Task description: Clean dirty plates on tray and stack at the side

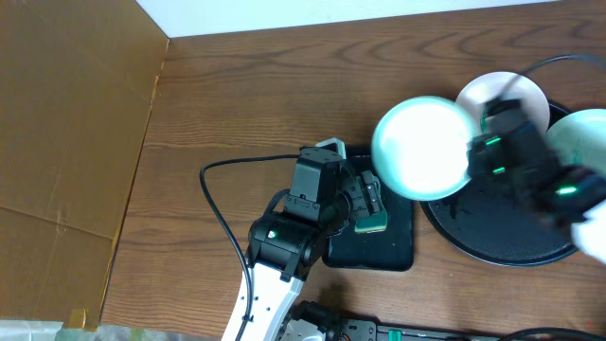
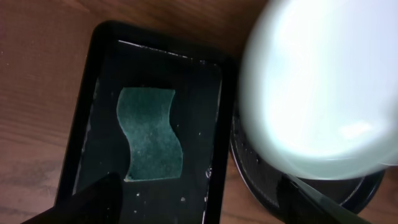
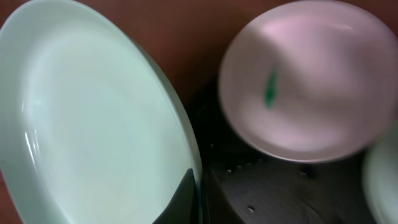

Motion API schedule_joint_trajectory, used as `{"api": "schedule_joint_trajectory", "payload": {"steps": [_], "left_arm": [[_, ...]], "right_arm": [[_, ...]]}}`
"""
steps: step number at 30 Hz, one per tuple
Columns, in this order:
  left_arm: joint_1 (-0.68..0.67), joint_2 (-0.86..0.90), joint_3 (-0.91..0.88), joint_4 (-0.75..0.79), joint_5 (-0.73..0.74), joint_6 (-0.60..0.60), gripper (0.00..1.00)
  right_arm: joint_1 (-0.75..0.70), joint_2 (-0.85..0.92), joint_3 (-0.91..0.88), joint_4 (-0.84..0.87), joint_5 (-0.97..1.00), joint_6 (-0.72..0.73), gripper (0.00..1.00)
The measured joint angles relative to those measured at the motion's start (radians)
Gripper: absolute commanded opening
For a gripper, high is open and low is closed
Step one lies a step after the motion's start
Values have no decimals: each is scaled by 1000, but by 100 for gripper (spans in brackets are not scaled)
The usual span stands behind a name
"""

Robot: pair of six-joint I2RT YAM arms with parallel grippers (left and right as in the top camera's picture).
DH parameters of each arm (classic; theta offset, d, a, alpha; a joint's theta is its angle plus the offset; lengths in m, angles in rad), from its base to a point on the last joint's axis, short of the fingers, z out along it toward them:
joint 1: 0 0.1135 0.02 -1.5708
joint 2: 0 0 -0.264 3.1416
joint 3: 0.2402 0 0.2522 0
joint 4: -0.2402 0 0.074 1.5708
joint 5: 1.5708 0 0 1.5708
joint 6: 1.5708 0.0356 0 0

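My right gripper (image 1: 478,152) is shut on the rim of a white plate (image 1: 421,147), holding it in the air between the two trays. In the right wrist view that plate (image 3: 93,124) fills the left, with two dark fingers pinching its rim. A second plate (image 3: 305,81) with a teal smear lies at the back of the round black tray (image 3: 280,193), and a third plate (image 1: 582,133) sits at the tray's right. My left gripper (image 2: 202,208) hangs open above a green sponge (image 2: 149,134), holding nothing.
The sponge lies in a small black rectangular tray (image 2: 81,118) that stands just left of the round tray (image 1: 502,242). A black cable (image 1: 222,204) runs across the wood table left of my left arm. Brown cardboard (image 1: 66,142) covers the far left.
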Motion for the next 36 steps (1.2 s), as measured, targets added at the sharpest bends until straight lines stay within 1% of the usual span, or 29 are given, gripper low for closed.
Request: {"api": "schedule_joint_trajectory", "payload": {"steps": [4,8,9,11,12,15,18,22,26,32,36], "left_arm": [[0,0,0,0,0,0,80],[0,0,0,0,0,0,80],[0,0,0,0,0,0,80],[0,0,0,0,0,0,80],[0,0,0,0,0,0,80],[0,0,0,0,0,0,80],[0,0,0,0,0,0,80],[0,0,0,0,0,0,80],[0,0,0,-1,0,0,80],[0,0,0,-1,0,0,80],[0,0,0,-1,0,0,80]], "right_arm": [[-231,-154,1,-155,-119,42,1],[-515,-257,2,-309,-148,61,1],[-584,-269,2,-334,-154,65,1],[-766,-279,2,-387,-146,70,1],[-791,-279,2,-392,-141,71,1],[-983,-265,2,-427,-105,73,1],[-1151,-220,2,-423,-65,73,1],[-1276,-142,2,-410,-27,73,1],[-1345,-31,2,-412,22,55,1],[-1353,160,2,-418,47,27,1],[-1352,261,2,-371,28,-18,1]]}}
